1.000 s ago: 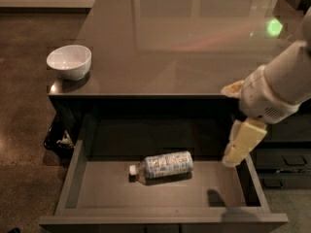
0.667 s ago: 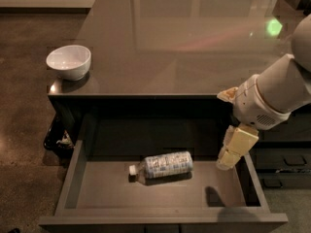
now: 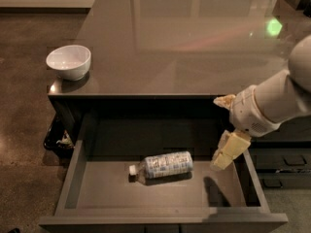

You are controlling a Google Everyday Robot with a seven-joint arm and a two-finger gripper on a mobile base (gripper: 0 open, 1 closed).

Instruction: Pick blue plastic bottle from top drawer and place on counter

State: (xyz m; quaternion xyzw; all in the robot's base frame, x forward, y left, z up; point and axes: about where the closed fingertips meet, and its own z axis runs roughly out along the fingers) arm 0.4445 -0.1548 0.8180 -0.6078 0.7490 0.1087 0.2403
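Note:
The blue plastic bottle (image 3: pixel 164 165) lies on its side on the floor of the open top drawer (image 3: pixel 102 186), white cap pointing left. My gripper (image 3: pixel 224 155) hangs over the drawer's right part, just right of the bottle and above the floor, not touching it. One cream finger (image 3: pixel 229 150) points down-left. The glossy dark counter (image 3: pixel 184 47) stretches behind the drawer.
A white bowl (image 3: pixel 68 61) stands at the counter's left front corner. Smaller dark drawers with handles (image 3: pixel 286 164) sit to the right of the open drawer. A dark bin with litter (image 3: pixel 59 139) stands on the floor at the left.
My arm and gripper have moved left and a little down, closer to the bottle. The bottle has not moved.

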